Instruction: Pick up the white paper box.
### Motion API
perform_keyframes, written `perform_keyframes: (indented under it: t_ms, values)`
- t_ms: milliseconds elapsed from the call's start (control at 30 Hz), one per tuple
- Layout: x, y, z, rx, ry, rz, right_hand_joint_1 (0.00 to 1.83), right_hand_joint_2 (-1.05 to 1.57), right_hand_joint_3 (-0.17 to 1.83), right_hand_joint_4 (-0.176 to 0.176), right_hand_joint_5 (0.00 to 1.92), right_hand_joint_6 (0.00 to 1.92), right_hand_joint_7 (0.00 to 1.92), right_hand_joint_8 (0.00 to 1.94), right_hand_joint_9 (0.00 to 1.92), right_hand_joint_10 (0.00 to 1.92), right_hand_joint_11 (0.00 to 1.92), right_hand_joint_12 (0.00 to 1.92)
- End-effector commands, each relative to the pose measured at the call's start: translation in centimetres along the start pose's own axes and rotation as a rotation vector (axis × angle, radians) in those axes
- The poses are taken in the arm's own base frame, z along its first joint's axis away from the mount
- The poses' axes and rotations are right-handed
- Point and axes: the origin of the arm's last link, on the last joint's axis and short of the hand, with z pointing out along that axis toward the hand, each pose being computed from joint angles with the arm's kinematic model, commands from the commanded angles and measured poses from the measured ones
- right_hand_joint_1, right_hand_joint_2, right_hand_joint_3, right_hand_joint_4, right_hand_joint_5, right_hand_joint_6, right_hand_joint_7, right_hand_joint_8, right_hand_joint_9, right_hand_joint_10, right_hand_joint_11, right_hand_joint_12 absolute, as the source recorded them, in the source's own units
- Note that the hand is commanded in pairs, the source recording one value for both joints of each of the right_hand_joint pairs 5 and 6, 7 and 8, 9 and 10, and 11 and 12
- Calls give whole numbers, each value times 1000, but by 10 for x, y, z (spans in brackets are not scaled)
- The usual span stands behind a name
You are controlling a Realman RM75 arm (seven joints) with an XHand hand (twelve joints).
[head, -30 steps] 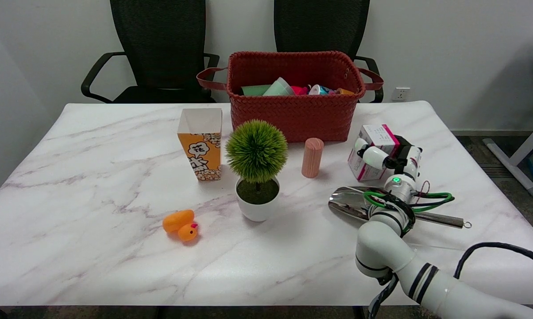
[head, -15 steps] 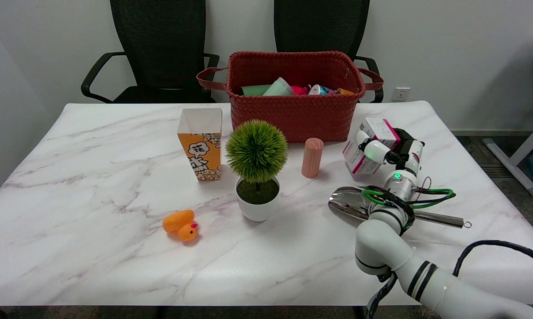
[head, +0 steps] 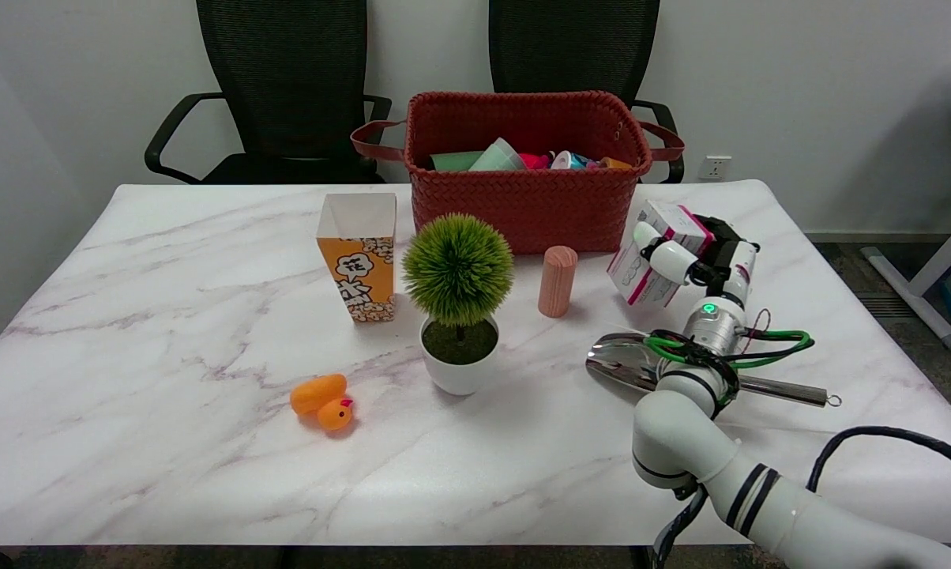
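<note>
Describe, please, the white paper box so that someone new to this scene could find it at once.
Start at the red woven basket at the table's far side and look just right of its front corner. There the right hand grips the white paper box, tilted. Unlike the plain pink cylinder to its left, it is a carton with magenta edging.

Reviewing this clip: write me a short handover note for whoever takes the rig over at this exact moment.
Right hand: fingers wrapped around the white paper box, gripping it.
Box: tilted, off the table by the look of it, right of the wooden cylinder and in front of the red basket's right end.
Done: grasp made, lift begun.
Left: raise it higher; keep it off the basket.
</note>
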Motion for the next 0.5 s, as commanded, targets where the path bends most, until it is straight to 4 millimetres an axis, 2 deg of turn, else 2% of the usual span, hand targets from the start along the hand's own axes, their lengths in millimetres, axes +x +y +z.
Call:
perform_keyframes:
  t_ms: [33, 167, 500]
  values:
    - [2, -11, -2, 63, 23, -8, 1193, 698, 520, 0, 641, 641, 1359, 1359, 1288, 1288, 967, 967]
    - [3, -14, -3, 77, 30, -5, 1195, 742, 497, 0, 644, 644, 1396, 1396, 1363, 1363, 1072, 1072]
    - [2, -15, -4, 81, 29, 0, 1196, 779, 490, 0, 705, 705, 1441, 1441, 1428, 1428, 1106, 1106]
